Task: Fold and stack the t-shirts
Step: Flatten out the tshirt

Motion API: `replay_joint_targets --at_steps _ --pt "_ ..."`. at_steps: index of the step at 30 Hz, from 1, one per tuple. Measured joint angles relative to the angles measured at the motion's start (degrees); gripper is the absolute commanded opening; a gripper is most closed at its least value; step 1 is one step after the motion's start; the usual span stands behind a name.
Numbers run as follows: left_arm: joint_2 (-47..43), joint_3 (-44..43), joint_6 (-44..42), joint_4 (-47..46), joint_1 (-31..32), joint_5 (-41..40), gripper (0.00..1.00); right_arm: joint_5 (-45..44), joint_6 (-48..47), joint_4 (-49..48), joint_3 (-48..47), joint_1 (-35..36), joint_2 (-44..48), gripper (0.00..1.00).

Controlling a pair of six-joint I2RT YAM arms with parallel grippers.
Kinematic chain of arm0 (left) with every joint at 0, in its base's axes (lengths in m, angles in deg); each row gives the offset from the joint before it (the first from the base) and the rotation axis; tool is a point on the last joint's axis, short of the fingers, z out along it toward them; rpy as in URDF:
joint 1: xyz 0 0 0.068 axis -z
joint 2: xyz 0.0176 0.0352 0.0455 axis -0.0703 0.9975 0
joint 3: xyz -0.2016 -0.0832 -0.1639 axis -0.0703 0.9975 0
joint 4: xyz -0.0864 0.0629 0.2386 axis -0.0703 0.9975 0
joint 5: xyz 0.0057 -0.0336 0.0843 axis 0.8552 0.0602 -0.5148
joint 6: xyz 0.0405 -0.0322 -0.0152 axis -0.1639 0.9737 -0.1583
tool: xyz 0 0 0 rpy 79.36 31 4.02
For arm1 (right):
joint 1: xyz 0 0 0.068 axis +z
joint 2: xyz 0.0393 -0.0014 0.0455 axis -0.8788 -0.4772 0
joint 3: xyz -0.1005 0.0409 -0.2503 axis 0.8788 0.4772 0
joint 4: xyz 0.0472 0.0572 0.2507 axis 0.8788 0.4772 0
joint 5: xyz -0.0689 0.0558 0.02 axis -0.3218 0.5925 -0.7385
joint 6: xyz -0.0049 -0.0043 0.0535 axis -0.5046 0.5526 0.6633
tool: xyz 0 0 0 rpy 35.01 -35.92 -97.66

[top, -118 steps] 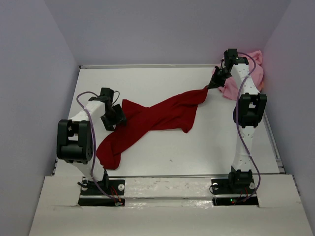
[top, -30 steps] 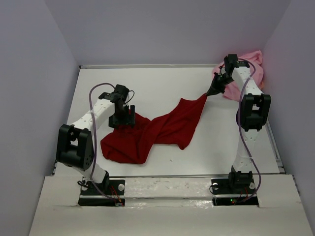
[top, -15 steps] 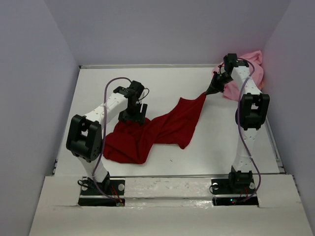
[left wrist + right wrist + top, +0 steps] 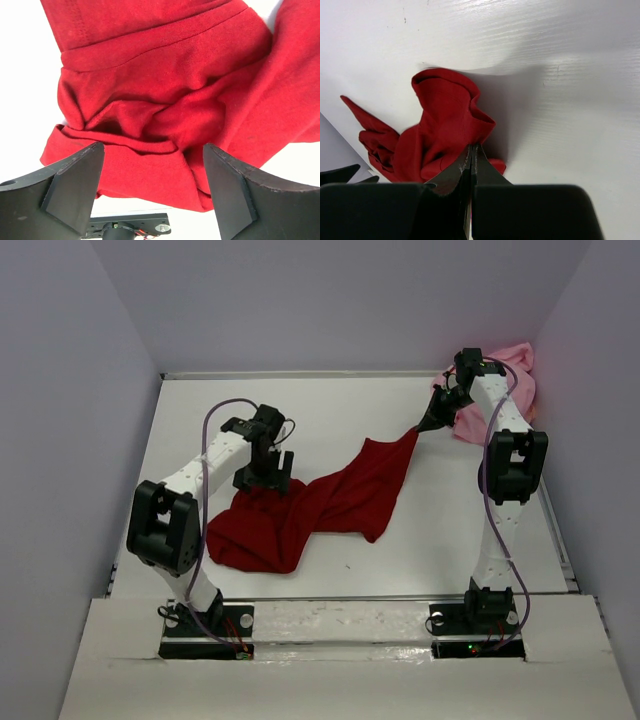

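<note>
Your left arm has swung in from the bench's (image 4: 330, 410) left edge toward the middle. The dark red t-shirt (image 4: 320, 502), which lay as a long diagonal band with a tail trailing toward the near left, is now gathered into a crumpled heap at that end. I judge that this sets you back: the shirt is further from flat, so it needs spreading before any fold.

There is one bench, and it carries two t-shirts. The dark red one runs from the heap at centre-left up to the far right, where its corner is lifted off the surface. The pink t-shirt (image 4: 518, 365) sits bunched in the far right corner, just beyond that lifted corner, unfolded and not stacked.

There are two arms, one on each side. Your left fingers (image 4: 262, 478) hang over the heap's upper edge, and the wrist view shows them spread wide with only wrinkled red cloth below and nothing gripped. Your right fingers (image 4: 471, 152) are pinched tight on the red shirt's far corner.
</note>
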Motion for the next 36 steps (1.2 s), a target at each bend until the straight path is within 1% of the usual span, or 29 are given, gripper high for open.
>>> replay_joint_targets --at_steps 4,9,11,13,16,19,22,24,26,29,30,32,36 --pt "-2.6 1.3 0.2 -0.7 -0.4 0.8 0.93 0.2 0.0 0.0 0.0 0.0 0.0 0.0" --pt "-3.1 2.8 1.9 0.3 -1.4 3.0 0.93 0.2 0.0 0.0 0.0 0.0 0.0 0.0" --pt "-2.2 2.4 3.5 1.7 -1.9 3.5 0.94 0.3 0.0 0.0 0.0 0.0 0.0 0.0" --pt "-1.3 2.1 5.4 2.4 -2.2 3.5 0.99 0.4 0.0 0.0 0.0 0.0 0.0 0.0" --pt "-1.9 2.1 9.2 2.4 -2.6 3.6 0.99 0.4 0.0 0.0 0.0 0.0 0.0 0.0" --pt "-5.2 2.1 13.6 1.4 -2.7 4.2 0.99 0.4 0.1 0.0 0.0 0.0 0.0 0.0" --pt "-11.0 1.7 18.9 0.0 -3.0 4.1 0.99 0.3 0.3 0.0 0.0 0.0 0.0 0.0" --pt "-14.3 0.3 22.0 -0.8 -3.6 3.9 0.99 0.3 0.4 0.0 0.0 0.0 0.0 0.0" --pt "-15.6 -1.3 24.0 -1.2 -4.5 4.0 0.99 0.2 0.5 0.0 0.0 0.0 0.0 0.0" --pt "-15.9 -3.6 27.0 -2.2 -6.8 4.2 0.99 -0.3 1.0 0.7 -0.2 0.0 0.0 0.0" --pt "-15.9 -3.6 27.7 -2.6 -7.9 5.6 0.99 -0.5 1.1 1.1 -0.4 0.0 -0.1 0.0" --pt "-16.0 -2.1 28.7 -4.2 -12.6 10.1 0.99 -1.0 1.4 1.9 -1.1 0.0 -0.1 0.0" --pt "-15.8 4.1 28.9 -5.7 -21.9 18.5 0.99 -2.1 1.9 3.3 -2.7 0.0 -0.1 0.0"
